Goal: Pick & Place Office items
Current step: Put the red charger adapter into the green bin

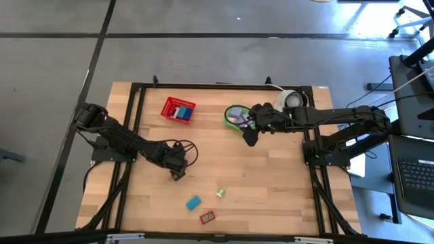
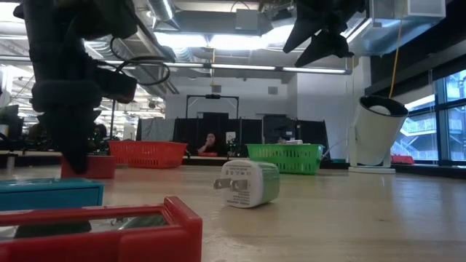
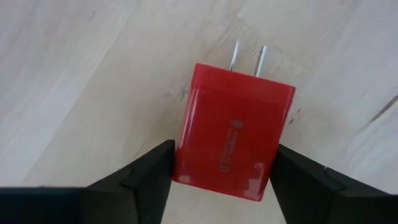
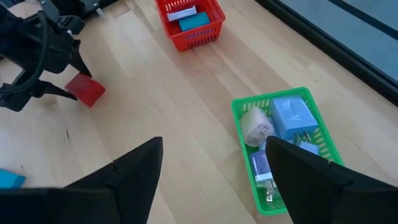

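A red charger plug lies flat on the wooden table, its two prongs pointing away from my left gripper. That gripper stands over it at the table's left middle and is closing on it. My right gripper hangs open and high beside the green basket, with nothing between its fingers. A white-and-green charger, a teal block and a red piece lie loose near the table's front edge. My left gripper is about to pinch the red charger by its two long sides, at the end away from the prongs, one finger on each side. The fingers come steeply from above. The charger lies flat on the table, not lifted.
A red mesh basket with pieces in it stands at the far left. The green basket holds blue and white pieces. A white container stands at the far right. Bare wood lies between the baskets and the loose pieces.
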You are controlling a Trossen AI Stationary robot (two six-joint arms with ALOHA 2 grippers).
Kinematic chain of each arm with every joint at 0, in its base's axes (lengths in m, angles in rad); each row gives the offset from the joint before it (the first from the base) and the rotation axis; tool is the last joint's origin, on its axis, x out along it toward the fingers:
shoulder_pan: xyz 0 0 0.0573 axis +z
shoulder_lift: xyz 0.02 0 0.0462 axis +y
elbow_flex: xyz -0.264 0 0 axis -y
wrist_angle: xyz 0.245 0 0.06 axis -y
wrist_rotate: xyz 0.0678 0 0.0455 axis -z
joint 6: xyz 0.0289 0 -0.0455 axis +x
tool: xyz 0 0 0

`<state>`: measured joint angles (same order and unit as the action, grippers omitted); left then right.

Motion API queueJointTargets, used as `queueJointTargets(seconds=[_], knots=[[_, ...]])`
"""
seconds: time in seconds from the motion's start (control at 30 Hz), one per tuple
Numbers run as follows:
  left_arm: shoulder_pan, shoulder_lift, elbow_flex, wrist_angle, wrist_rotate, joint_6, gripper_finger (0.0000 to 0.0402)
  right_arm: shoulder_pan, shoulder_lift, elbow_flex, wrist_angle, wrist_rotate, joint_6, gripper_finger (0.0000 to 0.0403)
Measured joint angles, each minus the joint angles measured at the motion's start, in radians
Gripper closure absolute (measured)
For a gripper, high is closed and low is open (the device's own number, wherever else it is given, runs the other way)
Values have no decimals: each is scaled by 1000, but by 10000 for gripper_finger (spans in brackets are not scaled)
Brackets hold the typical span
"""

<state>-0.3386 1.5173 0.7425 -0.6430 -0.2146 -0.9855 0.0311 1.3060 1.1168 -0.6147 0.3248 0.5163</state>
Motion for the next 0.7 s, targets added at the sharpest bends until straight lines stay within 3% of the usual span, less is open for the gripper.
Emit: queueJointTargets(seconds=[0.2, 0.4, 0.7], knots=[[0, 0, 20, 19, -5, 1, 186, 0, 0, 0, -1, 0, 0, 117], [0, -1, 128, 20, -103, 54, 186, 0, 0, 0, 0, 0, 0, 117], [0, -2, 430, 43, -465, 368, 184, 0, 0, 0, 0, 0, -1, 117]])
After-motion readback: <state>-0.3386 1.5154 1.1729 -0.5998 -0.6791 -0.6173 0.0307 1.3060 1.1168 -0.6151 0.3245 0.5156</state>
